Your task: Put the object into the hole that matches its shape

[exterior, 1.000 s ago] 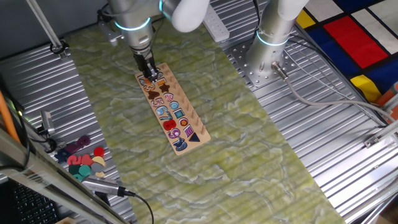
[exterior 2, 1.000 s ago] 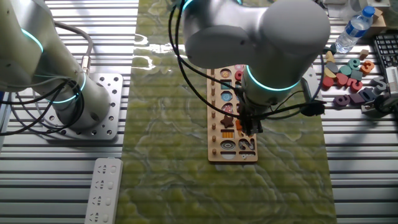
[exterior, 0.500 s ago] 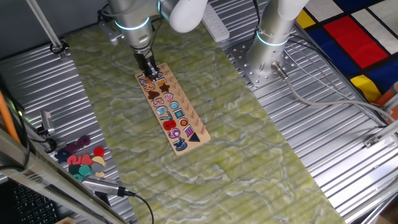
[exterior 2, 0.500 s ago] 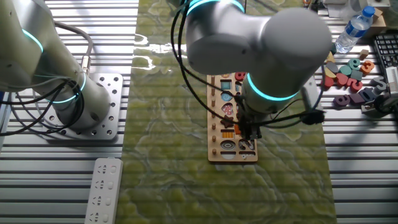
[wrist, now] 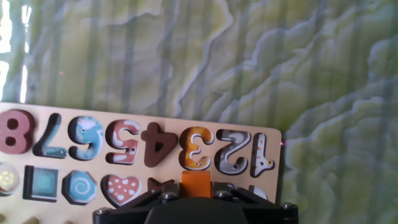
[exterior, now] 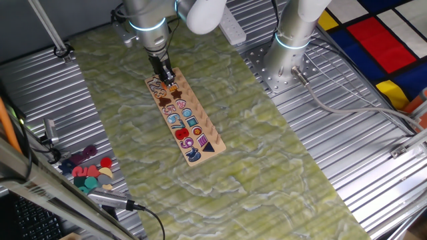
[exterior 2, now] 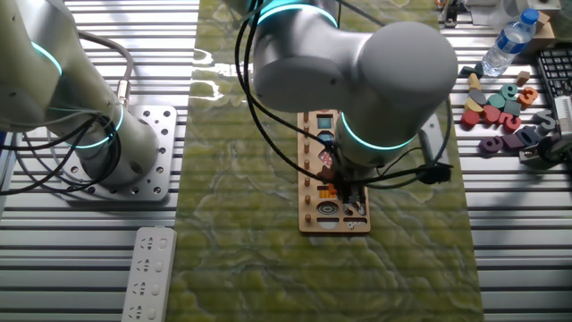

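My gripper [wrist: 196, 194] is shut on the small orange piece [wrist: 196, 184], which shows between the two black fingers at the bottom of the hand view. It hangs over the end of the long pale wooden board [wrist: 274, 140], in the shape row below the numbers 3 and 2, beside a brown star-like piece [wrist: 160, 185]. The hole under the orange piece is hidden by it. In one fixed view the gripper [exterior: 166, 75] is over the board's far end [exterior: 212, 134]. In the other fixed view the gripper [exterior 2: 347, 190] is over the board's near end [exterior 2: 308, 204].
Loose coloured pieces lie on the metal table [exterior: 87, 171], also seen beside a water bottle [exterior 2: 506, 41]. A second arm's base [exterior: 292, 44] stands beside the green mat [exterior: 267, 167]. A white power strip lies near the mat's edge.
The gripper with the orange piece has shifted a little sideways across the board's end. The board and its pieces have not moved.
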